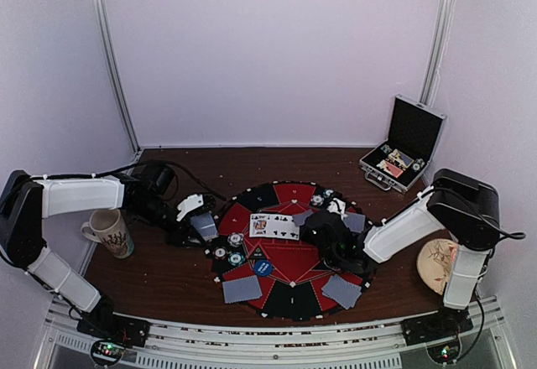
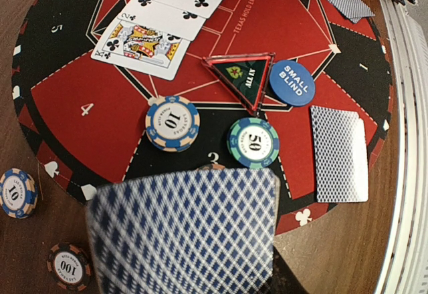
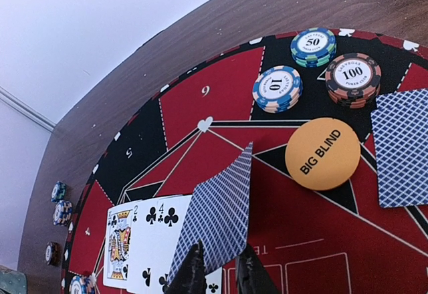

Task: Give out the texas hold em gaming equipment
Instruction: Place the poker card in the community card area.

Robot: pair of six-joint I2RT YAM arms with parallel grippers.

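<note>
Left gripper (image 1: 198, 220) clamps a deck of blue-backed cards (image 2: 184, 234) at the left edge of the round mat (image 1: 294, 262), bare wood beside it. Right gripper (image 3: 221, 272) straddles a card (image 3: 217, 214) mid-mat; whether it grips, I cannot tell. Open case (image 1: 404, 147), far-right corner, holds chips and cards.

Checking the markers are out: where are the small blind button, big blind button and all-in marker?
small blind button (image 2: 292, 83), left wrist view, its lettered centre.
big blind button (image 3: 322, 154), right wrist view, its lettered centre.
all-in marker (image 2: 241, 75), left wrist view, middle of triangle.
</note>
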